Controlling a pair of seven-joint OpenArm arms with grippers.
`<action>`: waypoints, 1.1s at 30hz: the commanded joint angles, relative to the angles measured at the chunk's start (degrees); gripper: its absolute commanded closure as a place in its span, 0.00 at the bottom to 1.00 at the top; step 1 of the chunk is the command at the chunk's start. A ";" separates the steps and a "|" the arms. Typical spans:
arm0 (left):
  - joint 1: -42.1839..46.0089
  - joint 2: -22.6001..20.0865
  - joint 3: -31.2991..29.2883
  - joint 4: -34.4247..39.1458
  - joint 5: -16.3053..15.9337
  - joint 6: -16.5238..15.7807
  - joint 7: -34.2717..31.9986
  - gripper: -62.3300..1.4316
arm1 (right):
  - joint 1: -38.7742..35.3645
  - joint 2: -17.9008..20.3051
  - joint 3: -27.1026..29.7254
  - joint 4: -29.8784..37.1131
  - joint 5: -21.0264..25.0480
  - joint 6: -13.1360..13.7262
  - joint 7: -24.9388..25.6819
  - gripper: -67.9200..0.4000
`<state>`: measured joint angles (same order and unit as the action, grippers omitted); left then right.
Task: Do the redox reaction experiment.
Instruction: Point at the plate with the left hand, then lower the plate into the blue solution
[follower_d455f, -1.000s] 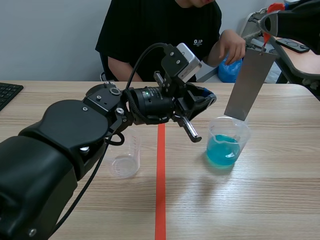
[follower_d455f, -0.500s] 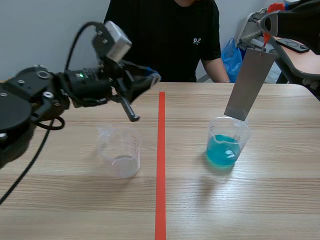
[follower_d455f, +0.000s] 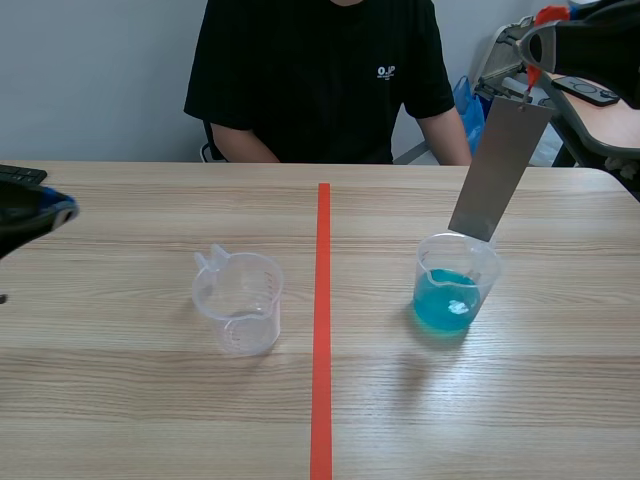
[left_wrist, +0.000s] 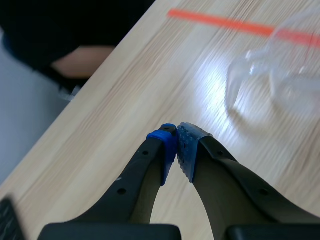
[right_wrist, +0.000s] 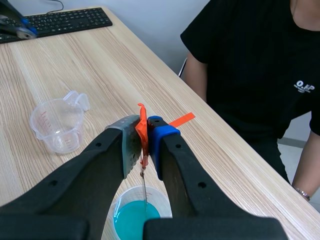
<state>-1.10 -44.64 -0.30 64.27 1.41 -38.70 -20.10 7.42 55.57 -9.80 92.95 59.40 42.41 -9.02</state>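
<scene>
Immersion is still pending: my right end effector (right_wrist: 143, 131) is clamping the orange tab (right_wrist: 142, 112) of the metal strip (follower_d455f: 500, 168), hanging it over the beaker of blue solution (follower_d455f: 455, 290) toward the right edge of the table (follower_d455f: 560, 400). My left end effector (left_wrist: 177, 142) is moving pinched together, empty.

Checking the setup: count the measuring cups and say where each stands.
2. The empty cup stands left of the tape line; the cup of blue liquid stands right of it, below the metal strip. None seems hidden.
</scene>
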 joint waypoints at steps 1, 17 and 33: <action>4.17 -0.81 -3.48 0.61 -0.20 0.07 -0.98 0.91 | 1.16 0.55 0.85 0.42 0.61 0.31 1.27 0.97; 45.86 9.55 -38.60 -1.79 16.72 7.74 -11.74 0.91 | 0.81 -5.55 0.74 -0.92 -5.84 0.31 0.33 0.97; 48.92 30.36 -37.03 -8.81 47.80 16.83 -18.86 0.91 | 0.83 -12.94 -2.27 -7.82 -15.02 0.31 2.51 0.97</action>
<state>48.99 -13.50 -37.45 54.54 49.76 -22.26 -38.76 7.38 42.33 -12.03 85.06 43.72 42.30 -7.55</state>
